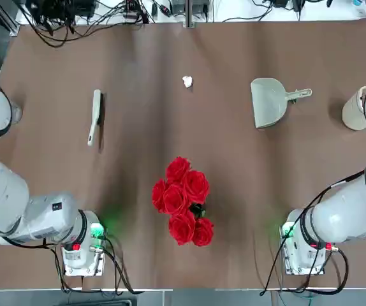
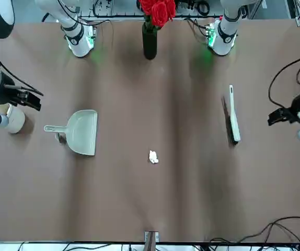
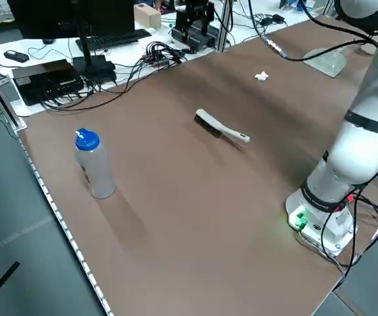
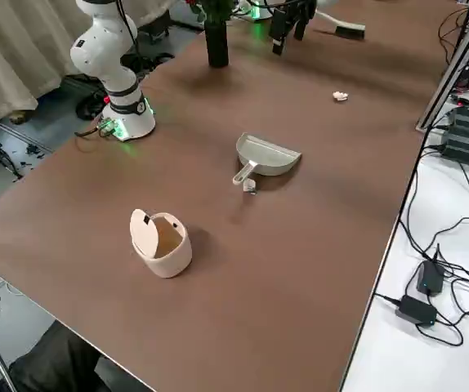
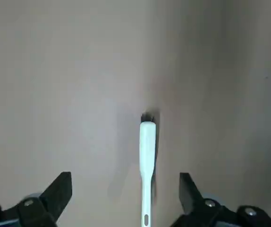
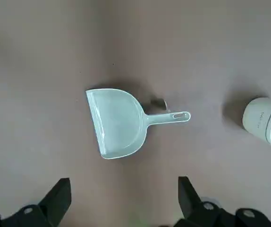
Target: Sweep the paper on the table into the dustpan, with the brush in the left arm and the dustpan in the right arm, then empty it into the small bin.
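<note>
Left claw [image 5: 125,196] hovering wide over brush [image 1: 95,116], aligning for handle grasp. Right claw [image 6: 124,198] gaping wide above dustpan [image 1: 269,101]. Paper [image 1: 187,81] lying on table [image 1: 138,191] between both tools.

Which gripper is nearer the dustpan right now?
Right. The right gripper hovers open over the dustpan, which lies ungrasped. The left gripper is across the table, above the brush.

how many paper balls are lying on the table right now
1. The single paper ball lies on the bare table toward the far edge from the robot, between the brush on the left arm's side and the dustpan on the right arm's side. No others show.
</note>
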Robot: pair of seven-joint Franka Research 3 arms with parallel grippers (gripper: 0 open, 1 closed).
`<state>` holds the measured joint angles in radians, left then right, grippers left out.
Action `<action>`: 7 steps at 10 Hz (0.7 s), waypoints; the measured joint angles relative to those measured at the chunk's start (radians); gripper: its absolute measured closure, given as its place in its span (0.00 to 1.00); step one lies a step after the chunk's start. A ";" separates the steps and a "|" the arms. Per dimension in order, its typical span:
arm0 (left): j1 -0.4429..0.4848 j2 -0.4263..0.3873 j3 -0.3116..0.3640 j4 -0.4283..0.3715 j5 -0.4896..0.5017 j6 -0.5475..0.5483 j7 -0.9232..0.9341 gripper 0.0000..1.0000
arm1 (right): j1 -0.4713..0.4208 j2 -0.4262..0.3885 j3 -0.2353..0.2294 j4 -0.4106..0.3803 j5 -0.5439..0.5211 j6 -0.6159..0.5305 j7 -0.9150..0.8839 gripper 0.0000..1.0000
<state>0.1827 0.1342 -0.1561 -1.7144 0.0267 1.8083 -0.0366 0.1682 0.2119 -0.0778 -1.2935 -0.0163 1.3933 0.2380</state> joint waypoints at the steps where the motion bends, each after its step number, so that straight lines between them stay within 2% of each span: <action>1: 0.000 -0.034 -0.001 -0.098 0.000 0.053 0.000 0.00 | 0.000 0.000 -0.001 0.000 -0.001 -0.001 -0.041 0.00; 3: 0.001 -0.091 -0.001 -0.241 0.000 0.088 -0.002 0.00 | -0.019 0.001 -0.011 -0.004 -0.006 -0.005 -0.282 0.00; 7: 0.001 -0.170 -0.005 -0.460 -0.021 0.163 -0.020 0.00 | -0.110 0.026 -0.016 -0.020 -0.003 0.005 -0.880 0.00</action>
<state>0.1838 -0.0362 -0.1613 -2.1743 0.0062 1.9716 -0.0567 0.0582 0.2379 -0.0936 -1.3133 -0.0190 1.3983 -0.6421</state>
